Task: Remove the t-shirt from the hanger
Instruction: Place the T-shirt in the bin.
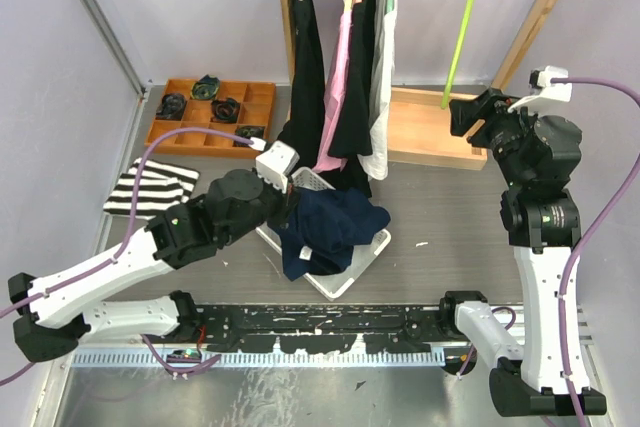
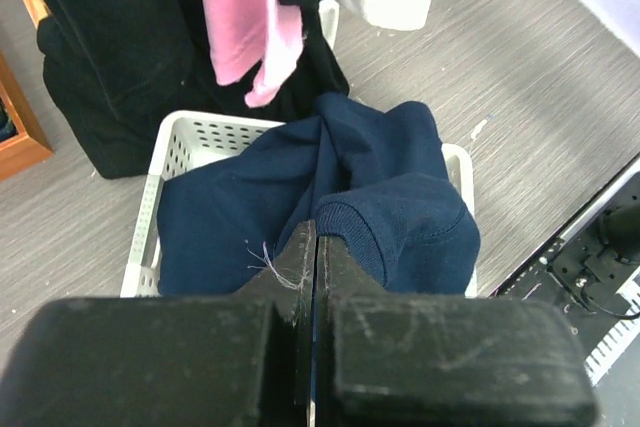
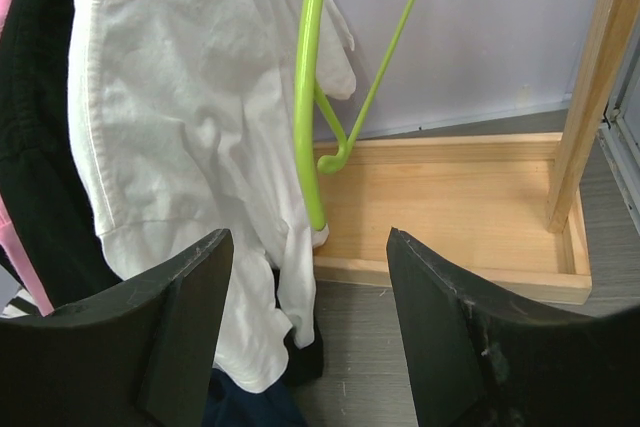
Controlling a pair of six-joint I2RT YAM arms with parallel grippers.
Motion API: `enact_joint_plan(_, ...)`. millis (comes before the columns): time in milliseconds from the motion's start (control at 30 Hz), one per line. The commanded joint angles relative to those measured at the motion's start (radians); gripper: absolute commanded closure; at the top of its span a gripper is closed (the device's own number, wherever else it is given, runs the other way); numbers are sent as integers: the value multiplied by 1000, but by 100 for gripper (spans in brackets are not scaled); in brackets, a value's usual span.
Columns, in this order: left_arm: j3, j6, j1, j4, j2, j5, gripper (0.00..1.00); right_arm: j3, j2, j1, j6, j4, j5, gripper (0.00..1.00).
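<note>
Two end effectors are mine, and I will take the desk (image 1: 440, 217) from its left edge across. Farthest left lies a striped cloth (image 1: 150, 187), flat on the surface, and just behind it sits a wooden tray (image 1: 205, 112) with small dark items in several of its compartments. My left arm reaches in from that side toward a white basket (image 1: 372, 247) near the middle. My left end effector (image 2: 315, 235) is pressed together over it, and a fold of the navy t-shirt (image 1: 330, 232) is pinched at the tips, with a few loose threads showing there. The t-shirt is bunched in the basket, spilling over the rim on its near side, and it is on no hanger. Behind the basket stands a wooden rack (image 1: 545, 17) with clothes hanging from its rail: a long black garment (image 1: 305, 67) first, then a pink one (image 1: 335, 97), another black one, and a white shirt (image 3: 190, 147). To the right of the white shirt hangs a green hanger (image 3: 308, 97), bare, its lower end above the rack's wooden base. My right end effector (image 3: 310, 239) is raised at that height, facing the rack with its fingers spread apart and nothing between them; from its wrist view the green hanger lines up in the gap, farther ahead and untouched.
</note>
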Motion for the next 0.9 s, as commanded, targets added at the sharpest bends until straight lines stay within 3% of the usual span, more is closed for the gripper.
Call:
enact_joint_plan(0, -17, -35, 1, -12, 49, -24, 100, -9, -18, -3, 7, 49, -19, 31)
enact_joint_plan(200, -75, -39, 19, -6, 148, -38, 100, -22, -19, -4, 13, 52, -27, 31)
enact_joint_plan(567, -128, -37, 23, 182, 421, -35, 100, -52, -49, -2, 30, 70, -81, 31)
enact_joint_plan(867, -126, -44, 34, 211, 590, -61, 100, 35, -43, -2, 48, 65, -125, 33)
